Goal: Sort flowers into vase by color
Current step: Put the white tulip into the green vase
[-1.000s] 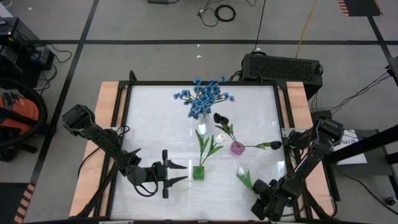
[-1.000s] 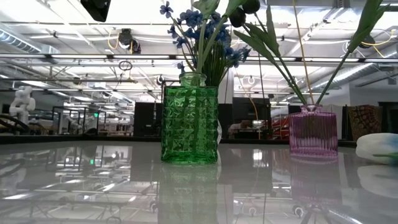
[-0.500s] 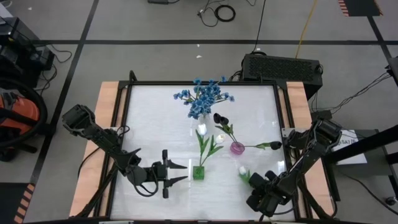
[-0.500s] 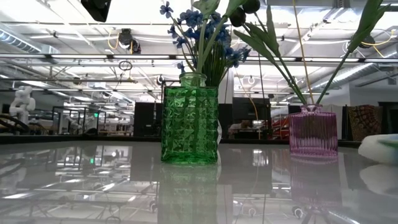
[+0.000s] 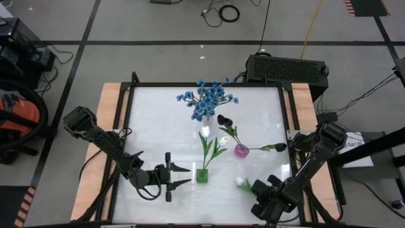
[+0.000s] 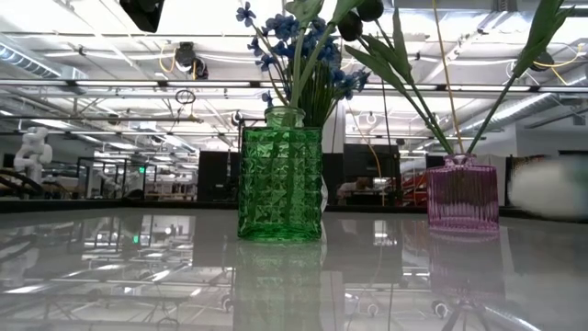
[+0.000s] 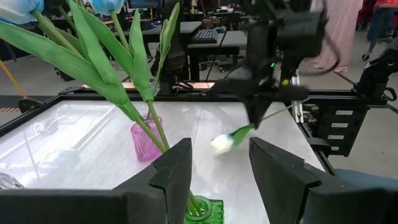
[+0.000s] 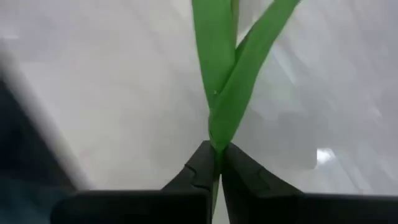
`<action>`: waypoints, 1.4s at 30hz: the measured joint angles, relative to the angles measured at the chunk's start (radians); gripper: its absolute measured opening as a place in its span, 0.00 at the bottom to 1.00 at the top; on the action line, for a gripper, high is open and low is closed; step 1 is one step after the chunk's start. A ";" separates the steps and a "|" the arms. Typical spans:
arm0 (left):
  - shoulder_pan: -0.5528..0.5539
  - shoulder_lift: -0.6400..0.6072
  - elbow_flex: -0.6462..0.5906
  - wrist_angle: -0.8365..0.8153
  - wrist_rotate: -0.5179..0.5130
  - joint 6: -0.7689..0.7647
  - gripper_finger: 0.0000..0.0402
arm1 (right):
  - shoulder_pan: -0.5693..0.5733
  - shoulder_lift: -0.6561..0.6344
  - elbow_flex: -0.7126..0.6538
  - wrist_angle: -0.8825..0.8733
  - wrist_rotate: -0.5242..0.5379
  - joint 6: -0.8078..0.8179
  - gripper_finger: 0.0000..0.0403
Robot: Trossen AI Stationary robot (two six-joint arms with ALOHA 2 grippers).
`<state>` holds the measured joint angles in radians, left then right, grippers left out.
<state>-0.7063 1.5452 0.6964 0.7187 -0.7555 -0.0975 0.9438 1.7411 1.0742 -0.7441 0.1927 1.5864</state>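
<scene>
A white tulip with green leaves hangs near the table's near right, and my right gripper is shut on its stem. Left of it stands a green vase holding two other white tulips. A pink vase holds dark tulips. Blue flowers stand at the far middle. My left gripper waits open and level, just left of the green vase, with nothing between its fingers. My right gripper pinches the white tulip's green stem where the leaves join it, between its two fingertips. The fingers come steeply from above and lie across the stem. The tulip is lifted clear of the table and slants down, with the bud lowest, toward the table's left.
The green vase and pink vase stand close together mid-table, their leaves spreading above them. A black frame runs around the white tabletop. Bare tabletop lies to the left and along the near edge.
My right gripper has risen a little and tipped, taking the white tulip with it. The bud lay on the table near the right edge of the low view and now hangs clear of it. In the high view it has shifted toward the near edge.
</scene>
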 joint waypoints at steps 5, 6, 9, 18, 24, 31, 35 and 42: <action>0.000 0.000 0.000 0.010 0.000 0.001 0.42 | 0.000 -0.033 0.106 -0.003 0.153 -0.141 0.01; 0.000 0.000 0.000 0.014 0.000 0.002 0.42 | 0.000 -0.040 0.130 -0.002 0.188 -0.175 0.01; 0.000 0.000 0.000 0.051 0.000 0.024 0.42 | 0.000 -0.053 0.210 0.000 0.317 -0.302 0.01; -0.001 -0.001 0.000 0.274 0.110 0.177 0.42 | -0.005 -0.058 0.423 0.107 0.754 -0.818 0.02; 0.005 -0.001 0.053 0.327 0.126 0.274 0.42 | -0.037 -0.058 0.503 0.347 0.884 -1.264 0.02; 0.021 -0.001 0.265 0.128 0.128 0.350 0.42 | -0.140 -0.059 0.522 0.669 0.765 -1.712 0.02; 0.019 -0.002 0.384 -0.049 0.127 0.368 0.42 | -0.211 -0.058 0.522 0.656 0.659 -1.717 0.02; 0.010 -0.004 0.470 -0.141 0.128 0.398 0.42 | -0.255 -0.058 0.522 0.658 0.560 -1.696 0.02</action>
<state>-0.6964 1.5414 1.1666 0.5781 -0.6277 0.3009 0.6891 1.6829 1.5959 -0.0856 0.7531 -0.1095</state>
